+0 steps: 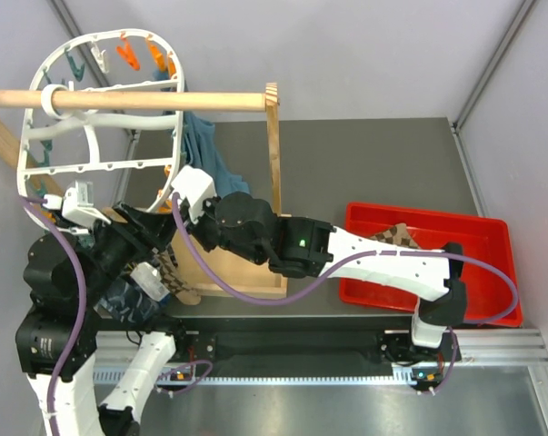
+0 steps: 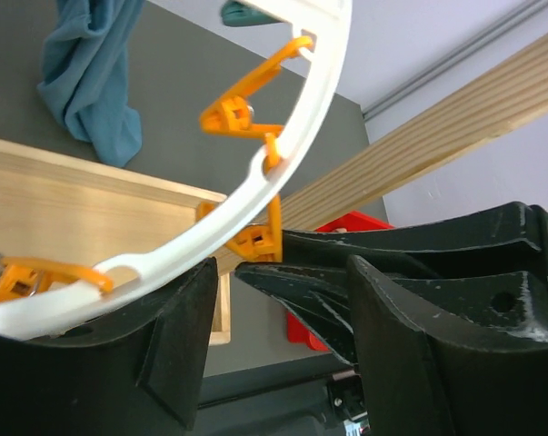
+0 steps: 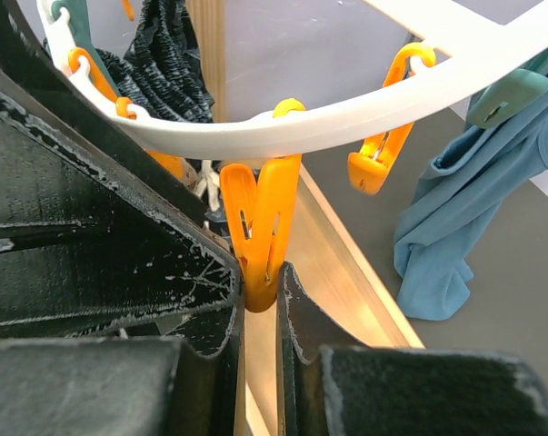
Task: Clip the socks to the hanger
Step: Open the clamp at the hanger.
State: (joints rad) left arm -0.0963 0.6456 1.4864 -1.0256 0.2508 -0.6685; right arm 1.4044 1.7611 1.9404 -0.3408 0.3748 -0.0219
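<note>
Peg gripped, no sock at it yet: you are at the opening of the clipping step.

Your right claw (image 3: 260, 289) is clamped on the lower end of an orange plastic clothes peg (image 3: 266, 204), which hangs just above it from the rim of the white plastic oval hanger (image 3: 283, 136). I cannot tell whether the peg's mouth is sprung. Your left claw (image 2: 283, 291) has its fingers wide apart, either side of the right claw's tips, with no fabric between them. One brown-and-beige diamond-check fabric sock (image 1: 175, 278) sits below the left claw on its near side, seemingly held by neither claw. Another sock (image 1: 396, 238) lies well to the right of the right claw in the red plastic tray (image 1: 492, 238). Next, I judge, your left claw must take the near sock and lift its edge to the peg.
</note>
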